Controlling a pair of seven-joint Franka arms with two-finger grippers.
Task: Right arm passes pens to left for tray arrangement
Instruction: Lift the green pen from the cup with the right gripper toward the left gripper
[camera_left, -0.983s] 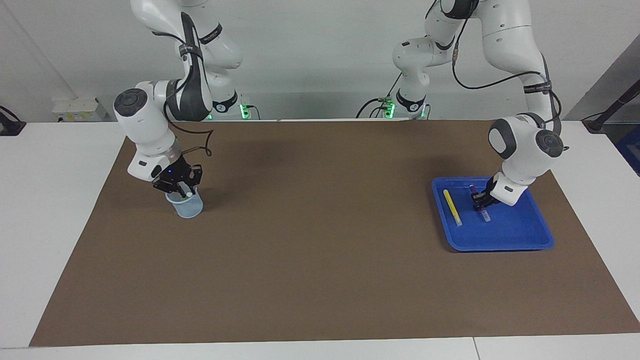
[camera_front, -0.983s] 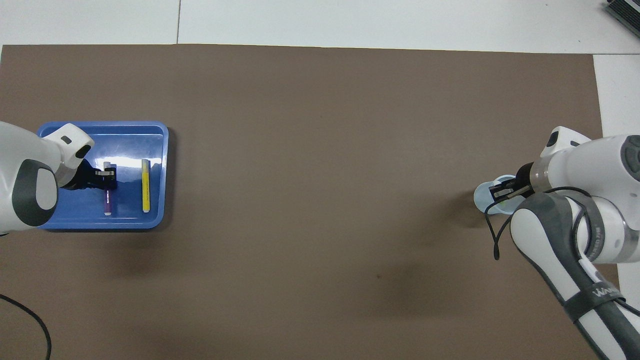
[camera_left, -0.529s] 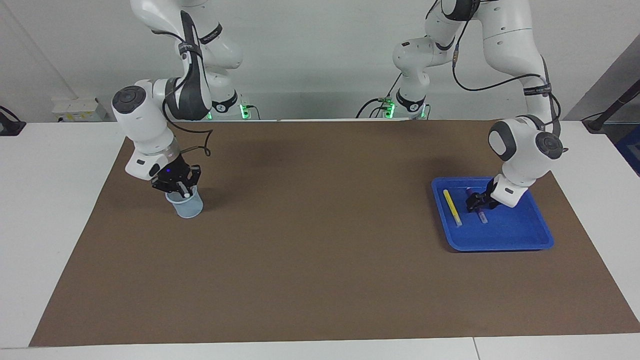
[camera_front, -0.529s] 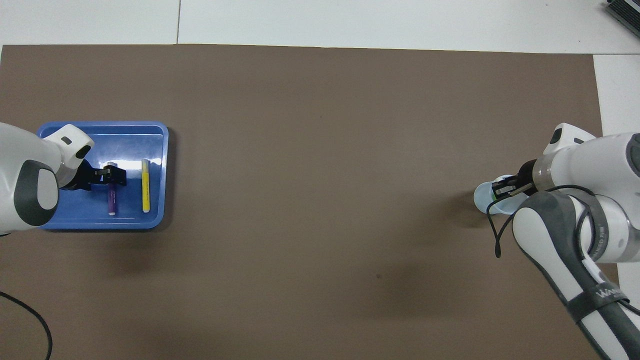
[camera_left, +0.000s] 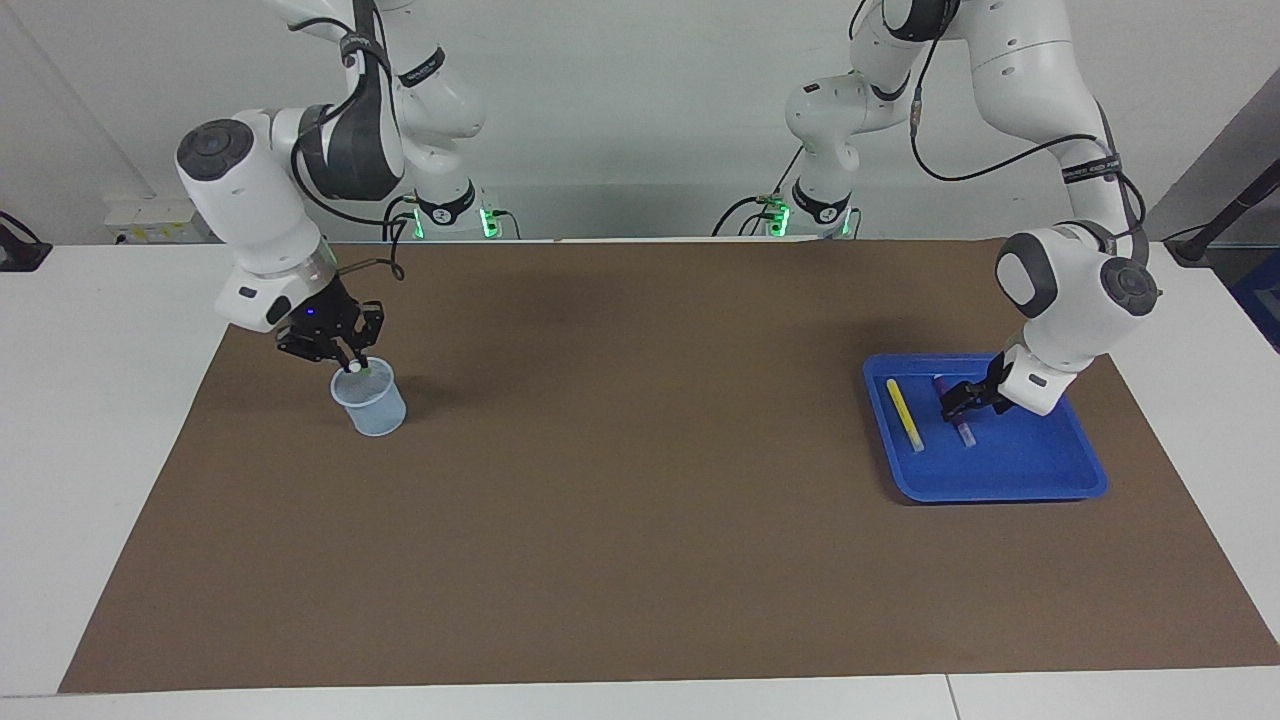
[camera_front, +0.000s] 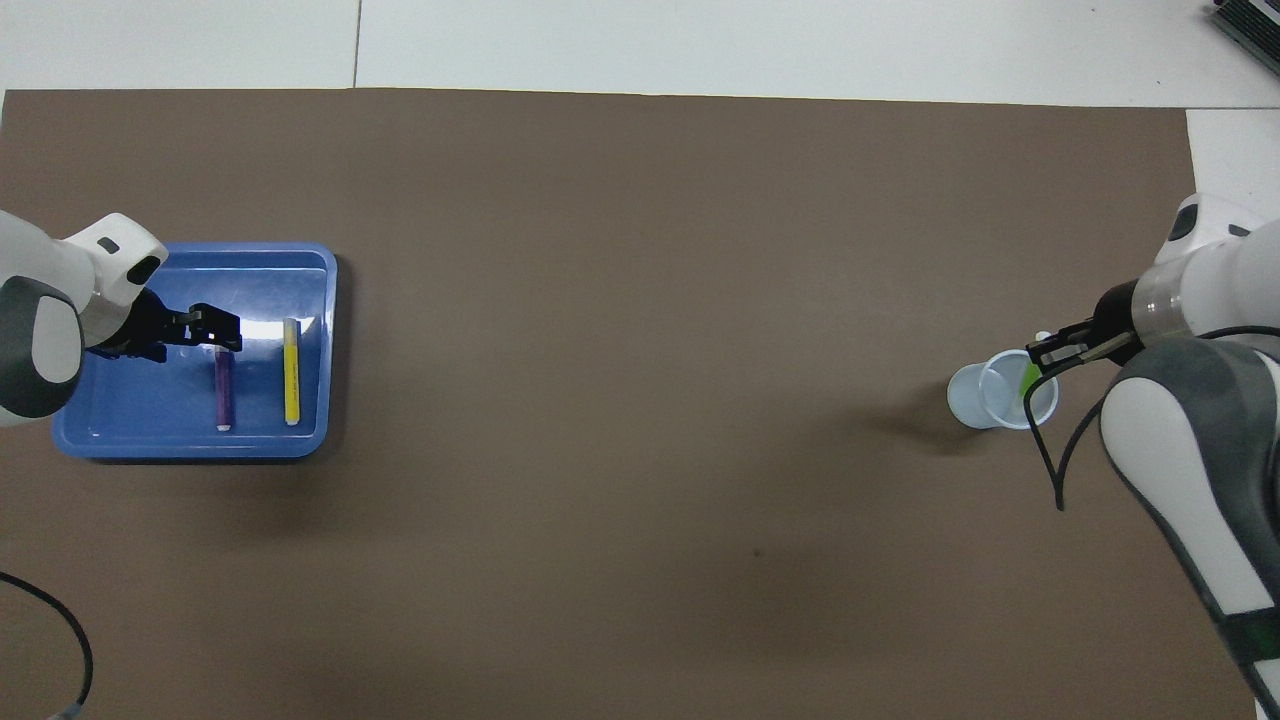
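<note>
— Where do we see the pens?
— The yellow pen (camera_front: 291, 371) and purple pen (camera_front: 223, 390) lie side by side in the blue tray (camera_front: 318, 290); our right gripper (camera_left: 350, 362) holds its jaws clamped on the green pen (camera_front: 1027, 378), which stands in the cup (camera_left: 370, 405).
— And the left gripper (camera_left: 957, 400)?
— Over the purple pen, jaws apart.

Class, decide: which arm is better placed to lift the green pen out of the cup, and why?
Right. The right gripper is at the cup rim, pinching the green pen top. The left gripper is over the tray, away from the cup.
</note>
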